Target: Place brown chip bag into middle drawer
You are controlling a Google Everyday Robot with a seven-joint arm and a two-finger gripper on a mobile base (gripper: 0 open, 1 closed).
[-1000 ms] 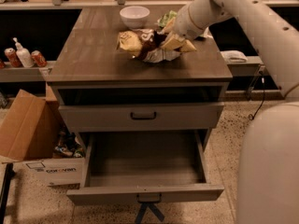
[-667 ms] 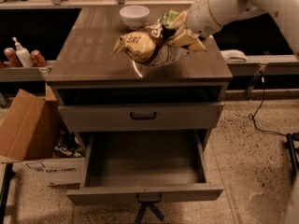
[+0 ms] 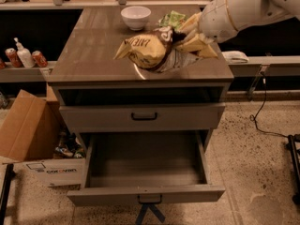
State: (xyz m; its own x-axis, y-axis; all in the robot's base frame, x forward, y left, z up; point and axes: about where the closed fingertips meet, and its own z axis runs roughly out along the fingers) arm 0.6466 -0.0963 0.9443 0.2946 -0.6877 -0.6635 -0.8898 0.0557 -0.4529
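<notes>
The brown chip bag (image 3: 144,50) is yellow-tan and dark brown with a silvery edge. It hangs tilted just above the front half of the cabinet top (image 3: 93,55). My gripper (image 3: 186,35) comes in from the upper right and is shut on the bag's right end. The middle drawer (image 3: 145,165) is pulled out wide open below, and its grey inside is bare. The small dark handle (image 3: 150,199) shows on its front.
A white bowl (image 3: 136,17) and a green chip bag (image 3: 172,18) sit at the back of the top. The shut upper drawer front has a black bar handle (image 3: 144,116). A cardboard box (image 3: 23,130) stands on the floor at left. Cans and a bottle (image 3: 23,56) stand on the left shelf.
The gripper has lifted the brown chip bag off the cabinet top and carried it a little toward the front edge. The drawer has stayed open.
</notes>
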